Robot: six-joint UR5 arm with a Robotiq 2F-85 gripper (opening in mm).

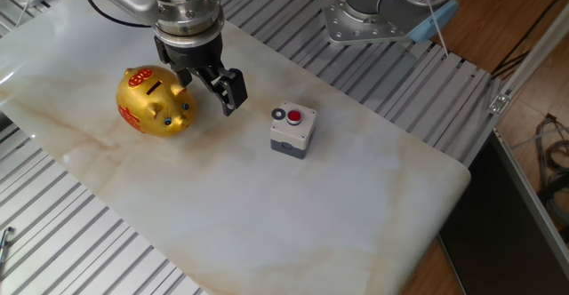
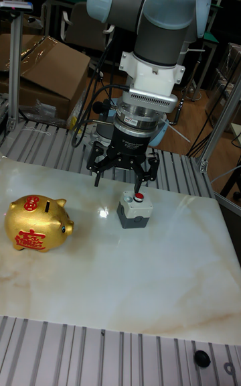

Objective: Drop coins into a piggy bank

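Observation:
The gold piggy bank (image 1: 154, 102) (image 2: 37, 223) with red markings and a dark top slot stands on the left of the marble slab, snout toward the right. A small dark coin (image 1: 279, 114) with a paler centre lies on top of the grey box, beside its red button (image 1: 296, 115). My gripper (image 1: 209, 89) (image 2: 125, 175) hangs just right of the pig's head, between the pig and the box. It is open, fingers spread, with nothing between them. One finger (image 1: 233, 91) reaches down toward the slab.
The grey button box (image 1: 292, 132) (image 2: 134, 210) sits mid-slab, right of the gripper. The marble slab (image 1: 267, 206) rests on ribbed aluminium rails. A second arm's base (image 1: 373, 11) stands at the back right. A small black knob (image 2: 199, 357) lies on the front rail.

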